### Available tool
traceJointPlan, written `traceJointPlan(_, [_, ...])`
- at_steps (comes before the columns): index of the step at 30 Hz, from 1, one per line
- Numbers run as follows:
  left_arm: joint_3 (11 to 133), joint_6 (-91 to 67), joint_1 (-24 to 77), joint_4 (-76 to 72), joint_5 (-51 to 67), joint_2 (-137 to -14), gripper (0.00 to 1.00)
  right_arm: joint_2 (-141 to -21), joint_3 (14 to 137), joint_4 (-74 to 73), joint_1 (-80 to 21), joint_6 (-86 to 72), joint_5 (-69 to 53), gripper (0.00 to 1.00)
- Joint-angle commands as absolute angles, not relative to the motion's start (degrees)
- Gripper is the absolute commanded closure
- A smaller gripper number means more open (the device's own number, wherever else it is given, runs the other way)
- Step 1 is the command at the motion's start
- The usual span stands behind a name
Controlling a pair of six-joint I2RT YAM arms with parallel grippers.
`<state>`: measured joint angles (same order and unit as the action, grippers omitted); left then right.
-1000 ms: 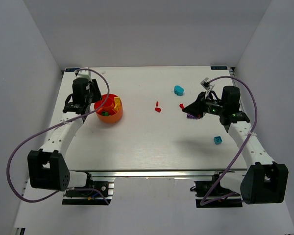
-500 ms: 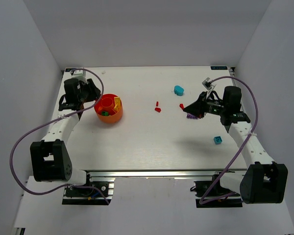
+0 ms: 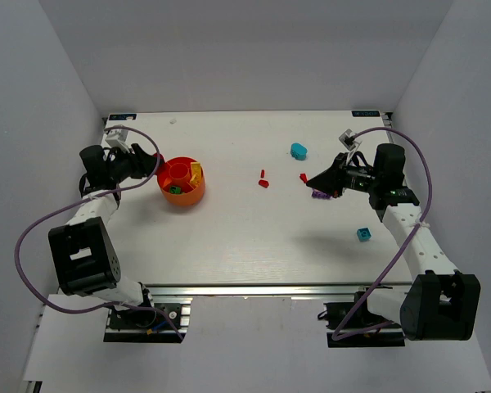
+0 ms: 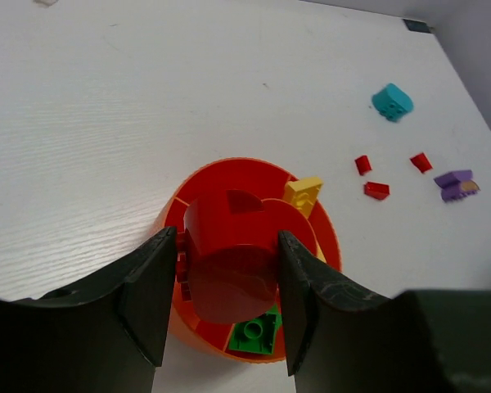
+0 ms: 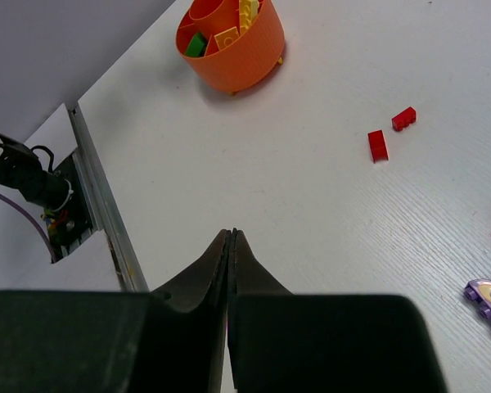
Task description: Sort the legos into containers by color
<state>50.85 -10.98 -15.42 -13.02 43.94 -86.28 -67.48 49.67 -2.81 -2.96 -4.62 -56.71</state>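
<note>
Pale plain walls [image 3: 57,82] close in a white worktop [image 3: 229,237] on 3 sides. On it stands 1 orange-red bowl [image 3: 188,196], at the left and toward the far edge. It is upright with its mouth facing up, and being round it has no long axis. Inside it, around 1 raised ring [image 3: 178,171] at the centre, the top view shows yellow pieces [image 3: 195,173] and 1 green brick [image 3: 174,190]. Going by the right wrist view, there are at least 2 yellow pieces.

Loose on the worktop lie 6 legos:
- 1 cyan piece [image 3: 299,151] toward the far edge
- 3 red pieces [image 3: 263,183] near the middle
- 1 purple piece [image 3: 318,195] right of them, its long axis running roughly left to right
- 1 blue brick [image 3: 363,235] well apart, nearer the front right

The left tool [image 3: 150,164] sits just beside the bowl's left rim, its 2 fingers [image 4: 143,303] spread and pinching a red piece. Whether they touch the bowl I cannot tell. The right tool [image 3: 308,181] hangs beside the purple piece and the rightmost red one. Its fingers are pressed together on nothing, and it points left across the worktop.

Only the top view shows the blue brick. The left wrist view alone shows the studs on the green brick. The right wrist view alone shows the bowl's short feet [image 5: 233,92].
</note>
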Motion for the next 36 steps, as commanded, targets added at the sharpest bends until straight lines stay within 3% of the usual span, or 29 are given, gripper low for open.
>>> traceJointPlan(1, [49.5, -10.4, -16.4, -22.3, 56.5, -86.4, 0.81, -67.5, 48.9, -0.7, -2.5, -5.4, -58.5, 0.99])
traceJointPlan(8, [53.7, -15.7, -19.5, -29.0, 66.5, -93.4, 0.88, -67.7, 48.5, 1.4, -2.5, -6.1, -58.7, 0.99])
traceJointPlan(21, [54.8, -27.5, -22.0, -46.0, 74.8, -101.2, 0.87, -68.1, 48.4, 1.7, -2.2, -6.4, -59.3, 0.98])
traceJointPlan(32, [56.7, -26.0, -21.4, -43.7, 75.9, -103.4, 0.84, -68.7, 48.7, 1.6, -2.2, -6.6, -60.0, 0.98])
traceJointPlan(36, [58.9, -18.3, -20.8, -33.2, 75.4, -104.1, 0.84, -68.6, 48.7, 1.5, -2.2, -6.6, -60.1, 0.98])
